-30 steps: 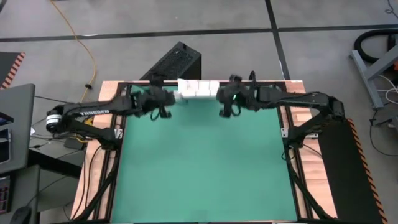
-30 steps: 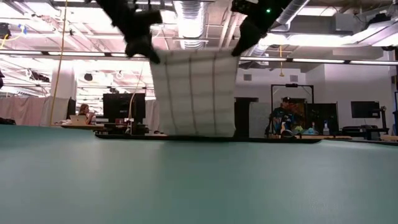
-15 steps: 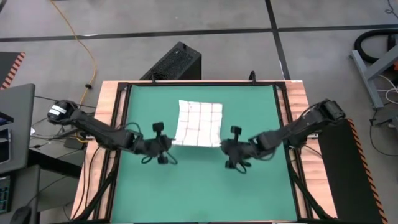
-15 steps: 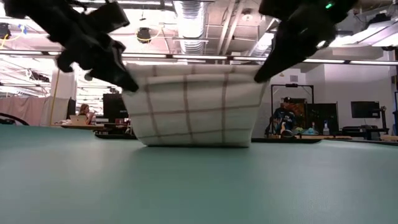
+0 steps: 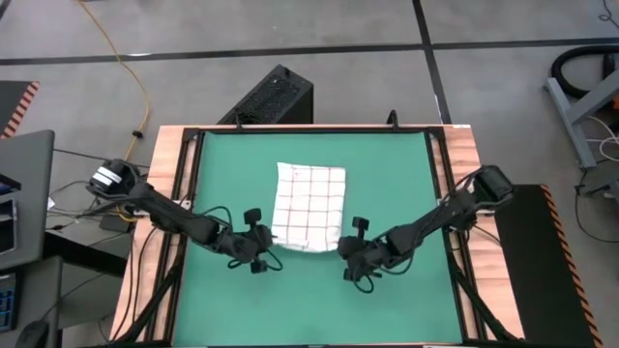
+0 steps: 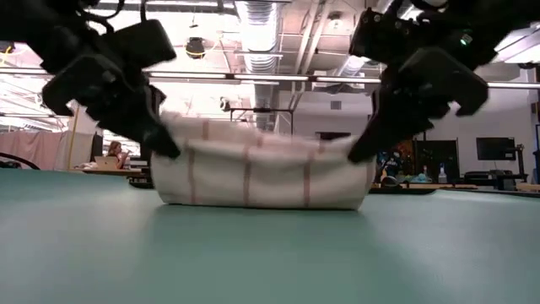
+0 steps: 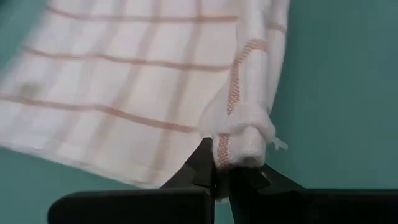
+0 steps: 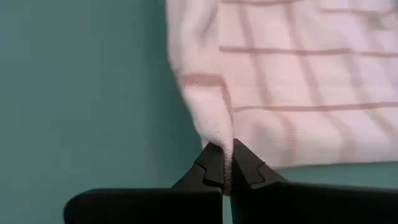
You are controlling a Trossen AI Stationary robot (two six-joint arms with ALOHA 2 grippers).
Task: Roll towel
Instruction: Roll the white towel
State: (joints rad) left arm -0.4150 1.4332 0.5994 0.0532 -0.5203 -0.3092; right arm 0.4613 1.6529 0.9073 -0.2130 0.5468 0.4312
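The white towel point(image 5: 309, 203) with thin dark-red checks lies spread on the green mat point(image 5: 397, 184), a little left of the middle. Its far edge and middle rest flat on the mat. Its near edge is held slightly raised, as the low view point(image 6: 261, 173) shows. My left gripper point(image 5: 265, 244) is shut on the towel's near left corner. My right gripper point(image 5: 344, 253) is shut on its near right corner. Both grippers sit low over the mat, toward the near side. My left gripper pinches the towel's near left corner point(image 7: 239, 148) between its two fingers, the cloth bunched there. The fingers slant down from the near left. The corner is held just above the mat, and the rest of the towel lies on it. My right gripper pinches the towel's near right corner point(image 8: 214, 135) between its two fingers, at a bunched edge. The fingers slant down from the near right. The corner is raised a little, and the cloth beyond it rests on the mat.
Bare green mat lies to the towel's left, right and near side point(image 5: 309, 300). A wooden and black frame point(image 5: 174, 184) borders the table. A black box point(image 5: 276, 97) stands on the floor beyond the far edge. A person point(image 6: 384, 165) sits in the room beyond.
Both grippers, shut on the towel's corners, have swept from high at the far edge down and toward the near edge. The towel, which hung below them with its lower edge on the mat, has been drawn out and now lies spread on the mat.
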